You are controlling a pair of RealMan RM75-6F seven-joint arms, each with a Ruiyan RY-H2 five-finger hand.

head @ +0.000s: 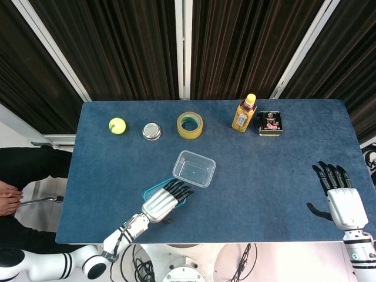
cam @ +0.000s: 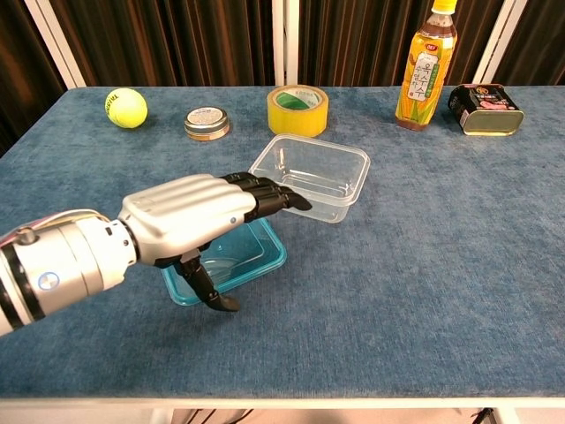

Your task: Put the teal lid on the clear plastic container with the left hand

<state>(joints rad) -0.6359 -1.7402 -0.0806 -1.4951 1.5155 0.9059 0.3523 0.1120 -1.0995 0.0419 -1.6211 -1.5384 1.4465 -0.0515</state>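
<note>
From where I sit, the left hand covers most of the teal lid; only the lid's right end and a strip of its near edge show in the chest view, and I cannot tell whether the fingers touch it. The chest view cuts off the left forearm at its left edge, and the right hand is absent there. Beyond the clear container, the bottle loses its cap to the top edge, and its label shows large Korean lettering.
</note>
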